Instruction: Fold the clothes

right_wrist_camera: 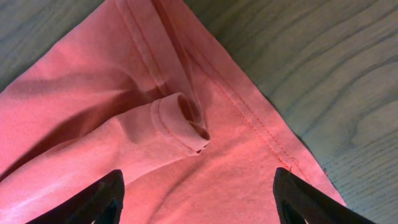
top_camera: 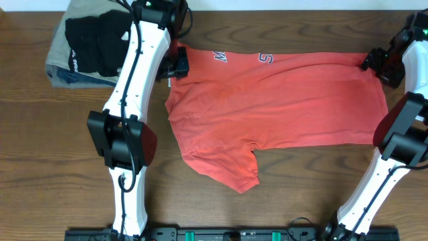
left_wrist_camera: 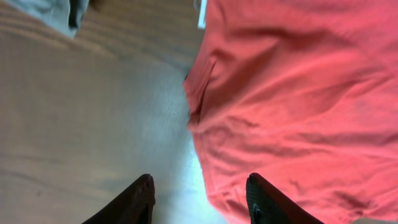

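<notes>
- Your T-shirt [top_camera: 281,100] lies flat across the middle of the surface [top_camera: 60,174], with one sleeve trailing toward 7 o'clock.
- The left end effector [left_wrist_camera: 198,200] hangs spread at its 9 o'clock edge and the right end effector [right_wrist_camera: 199,199] gapes over the 3 o'clock hem corner. Both look placed to pinch opposite ends.
- The folded black garment [top_camera: 93,40] lies apart at 10 o'clock.

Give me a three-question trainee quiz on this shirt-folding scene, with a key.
1. True or false: the black garment lies on top of the khaki garment.
2. Over the red-orange T-shirt, the right gripper is: a) shut on cloth, b) open, c) out of view.
3. Which gripper is nearer those two stacked garments?
Key: 1 true; 2 b; 3 the left gripper.
</notes>
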